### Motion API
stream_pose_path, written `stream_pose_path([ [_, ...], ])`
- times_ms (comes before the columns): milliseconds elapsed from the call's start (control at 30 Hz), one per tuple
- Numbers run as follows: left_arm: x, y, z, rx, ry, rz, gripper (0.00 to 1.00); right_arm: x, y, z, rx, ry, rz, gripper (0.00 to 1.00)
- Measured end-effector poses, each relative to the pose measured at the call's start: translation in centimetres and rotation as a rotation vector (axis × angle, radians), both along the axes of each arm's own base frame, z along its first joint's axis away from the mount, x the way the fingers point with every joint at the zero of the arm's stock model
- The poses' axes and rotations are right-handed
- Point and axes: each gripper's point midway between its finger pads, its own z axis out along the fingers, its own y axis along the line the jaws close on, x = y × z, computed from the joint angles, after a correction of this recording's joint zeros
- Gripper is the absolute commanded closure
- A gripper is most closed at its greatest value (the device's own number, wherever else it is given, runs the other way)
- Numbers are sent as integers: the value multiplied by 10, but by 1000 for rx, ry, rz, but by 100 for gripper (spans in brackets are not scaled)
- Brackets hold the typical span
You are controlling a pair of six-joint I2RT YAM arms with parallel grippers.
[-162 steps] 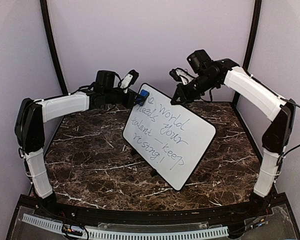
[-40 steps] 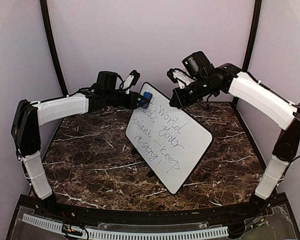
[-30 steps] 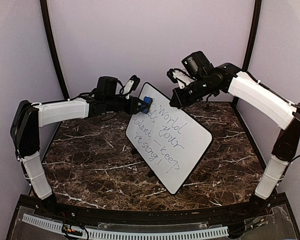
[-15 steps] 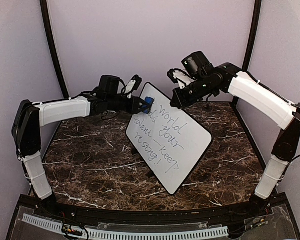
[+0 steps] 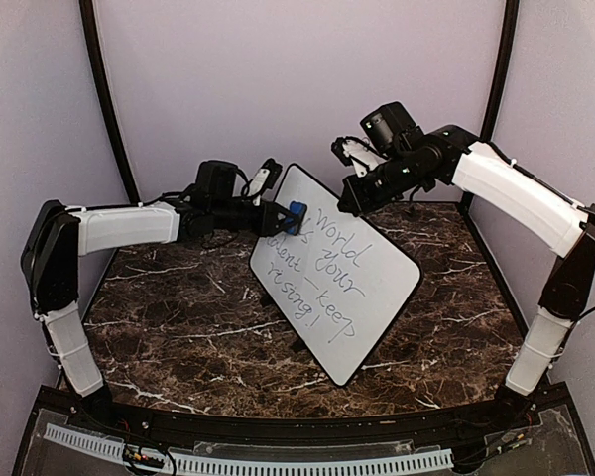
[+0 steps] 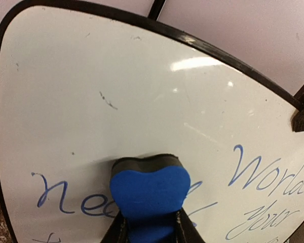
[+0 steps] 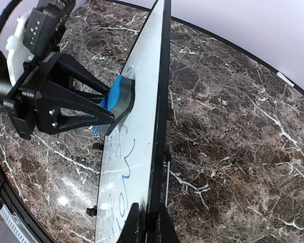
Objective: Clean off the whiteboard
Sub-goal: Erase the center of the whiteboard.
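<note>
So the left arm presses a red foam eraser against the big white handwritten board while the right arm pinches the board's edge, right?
Not quite: the foam eraser is blue, not red, as the left wrist view shows. The rest holds: the left gripper presses it on the large white whiteboard, and the right gripper pinches its black edge.

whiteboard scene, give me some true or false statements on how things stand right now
1. The whiteboard stands up on edge instead of lying flat on the marble table. True.
2. The left jaws press a blue eraser against the board's face. True.
3. The board is wiped clean. False: handwritten words such as "World", "your" and "keep" cover much of it.
4. The right jaws hang open, clear of the board. False: they are shut on its upper edge.
</note>
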Motion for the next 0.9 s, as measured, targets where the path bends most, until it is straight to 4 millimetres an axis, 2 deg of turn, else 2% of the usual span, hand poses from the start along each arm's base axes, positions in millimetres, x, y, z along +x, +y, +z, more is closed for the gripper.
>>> stream_pose_path([
  [100, -7, 3, -13, 6, 24, 0, 100, 0, 0, 0, -1, -1, -2, 100],
  [333, -7, 2, -10, 15, 29, 7, 100, 0, 0, 0, -2, -2, 0, 100],
  [433, -3, -1, -3, 30, 36, 7, 100, 1, -1, 0, -5, -6, -3, 100],
  [567, 5, -7, 18, 15, -2, 6, 100, 2, 0, 0, -1, -11, -3, 100],
  [633, 5, -9, 23, 11, -11, 5, 100, 2, 1, 1, 3, -12, 0, 100],
  [767, 5, -9, 20, 5, -13, 6, 100, 3, 1, 1, 3, -15, 2, 100],
  [900, -3, -6, 4, 5, 4, 6, 100, 3, 1, 0, 2, -16, 1, 100],
])
